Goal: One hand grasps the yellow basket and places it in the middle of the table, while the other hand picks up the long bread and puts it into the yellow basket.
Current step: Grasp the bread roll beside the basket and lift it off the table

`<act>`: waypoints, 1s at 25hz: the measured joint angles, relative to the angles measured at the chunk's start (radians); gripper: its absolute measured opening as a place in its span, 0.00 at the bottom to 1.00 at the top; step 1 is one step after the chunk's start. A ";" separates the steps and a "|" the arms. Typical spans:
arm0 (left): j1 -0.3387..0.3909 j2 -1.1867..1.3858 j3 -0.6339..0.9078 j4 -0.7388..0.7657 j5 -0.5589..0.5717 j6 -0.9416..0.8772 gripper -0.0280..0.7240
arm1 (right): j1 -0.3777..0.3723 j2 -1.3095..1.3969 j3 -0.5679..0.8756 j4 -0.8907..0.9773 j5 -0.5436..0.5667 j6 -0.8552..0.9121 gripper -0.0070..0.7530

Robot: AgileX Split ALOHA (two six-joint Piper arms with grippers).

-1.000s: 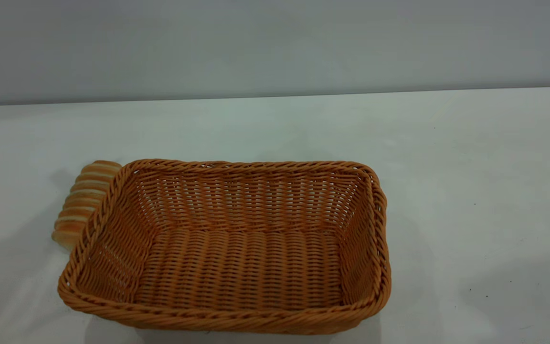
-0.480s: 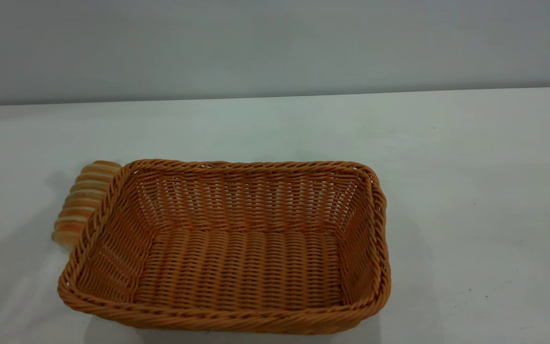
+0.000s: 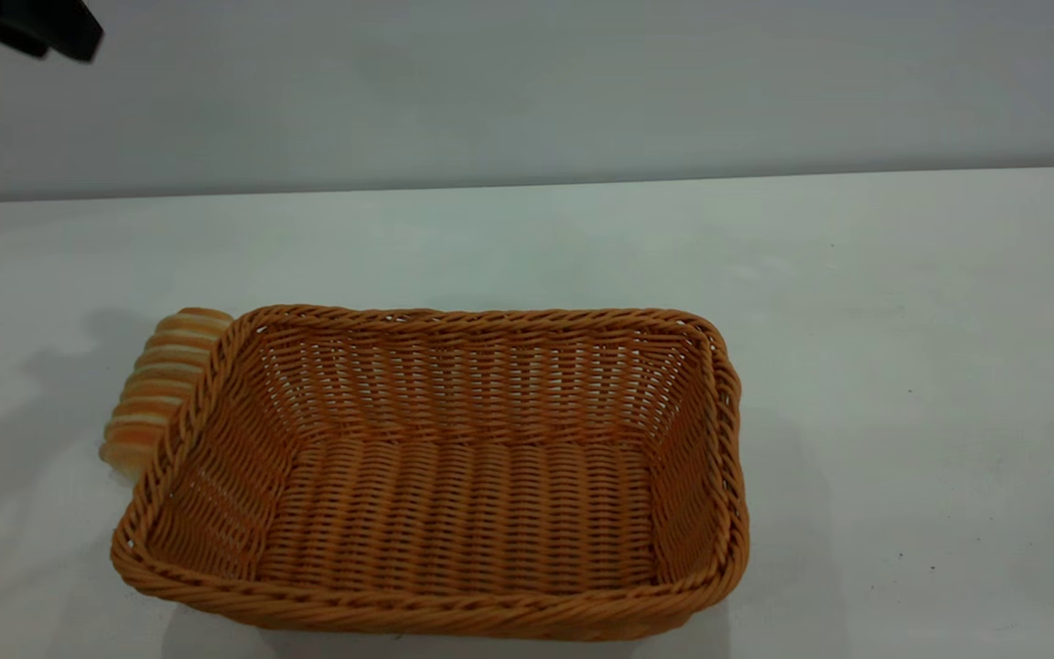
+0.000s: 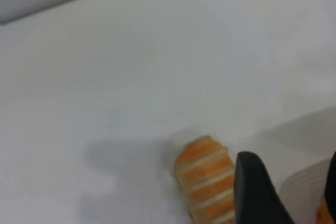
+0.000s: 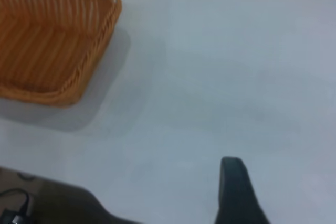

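The exterior camera looks down across the table (image 3: 902, 302) towards its far edge, sharing the yellow basket (image 3: 454, 622) with the right wrist view.

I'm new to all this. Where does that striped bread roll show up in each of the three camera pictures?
Exterior view: the long bread lies on the table, against the yellow basket's left outer wall.
Left wrist view: the bread is at the lower middle, partly behind a dark finger.
Right wrist view: not in it.
Shared landmark: the white table.

A plain grey wall (image 3: 527, 82) rises behind; soft, even light casts faint shadows below it.
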 joint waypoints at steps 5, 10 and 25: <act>0.005 0.089 -0.003 0.054 0.047 -0.057 0.56 | 0.000 -0.036 0.001 0.000 0.015 0.000 0.57; 0.031 0.179 -0.003 0.083 0.074 -0.093 0.56 | 0.000 -0.049 0.001 0.000 0.051 -0.003 0.56; 0.039 0.358 -0.066 0.072 0.063 -0.101 0.56 | 0.000 -0.050 0.042 0.041 0.028 -0.023 0.54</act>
